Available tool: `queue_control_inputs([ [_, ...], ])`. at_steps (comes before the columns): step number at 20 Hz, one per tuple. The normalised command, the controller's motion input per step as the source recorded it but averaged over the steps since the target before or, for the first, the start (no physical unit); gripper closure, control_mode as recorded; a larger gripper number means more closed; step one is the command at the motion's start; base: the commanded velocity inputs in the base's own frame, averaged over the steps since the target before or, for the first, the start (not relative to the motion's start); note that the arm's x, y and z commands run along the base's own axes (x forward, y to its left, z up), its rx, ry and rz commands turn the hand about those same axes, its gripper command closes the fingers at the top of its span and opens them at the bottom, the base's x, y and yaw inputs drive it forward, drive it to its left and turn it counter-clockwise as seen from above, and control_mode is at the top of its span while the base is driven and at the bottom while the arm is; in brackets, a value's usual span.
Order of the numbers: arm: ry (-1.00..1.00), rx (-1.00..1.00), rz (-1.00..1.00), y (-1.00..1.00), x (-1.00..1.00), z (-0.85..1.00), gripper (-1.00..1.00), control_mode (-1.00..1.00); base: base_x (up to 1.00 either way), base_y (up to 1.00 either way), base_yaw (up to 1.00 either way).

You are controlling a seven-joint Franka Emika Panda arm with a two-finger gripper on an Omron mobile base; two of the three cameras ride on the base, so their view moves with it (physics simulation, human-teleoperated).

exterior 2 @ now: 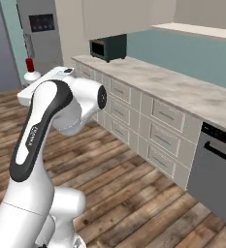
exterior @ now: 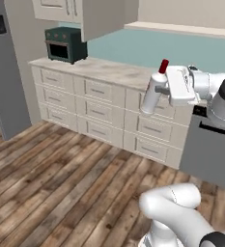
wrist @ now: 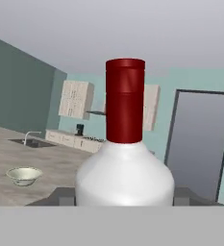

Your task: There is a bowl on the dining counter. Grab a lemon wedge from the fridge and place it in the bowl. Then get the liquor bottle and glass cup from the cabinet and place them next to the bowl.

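Above the wooden floor, at two o'clock in the left base view, the gripper pinches the liquor bottle by its rigid, probably slick, breakable body below the red cap.

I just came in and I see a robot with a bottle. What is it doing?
The robot's gripper is holding the liquor bottle, the white one with a red cap, up in the air above the wooden floor, in front of the kitchen drawers. In the hand view, the bowl sits far off on the dining counter. The bottle is not beside the bowl yet.
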Motion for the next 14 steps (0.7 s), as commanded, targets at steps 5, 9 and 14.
queue_control_inputs([
  [5, 0.00, 0.00, 0.00, 0.00, 0.00, 0.00, 1.00, 1.00, -1.00, 0.39, 0.34],
  [9, 0.00, 0.00, 0.00, 0.00, 0.00, 0.00, 1.00, 1.00, -1.00, 0.38, 0.30],
  [14, 0.00, 0.00, 0.00, 0.00, 0.00, 0.00, 1.00, 1.00, -1.00, 0.08, 0.30],
])
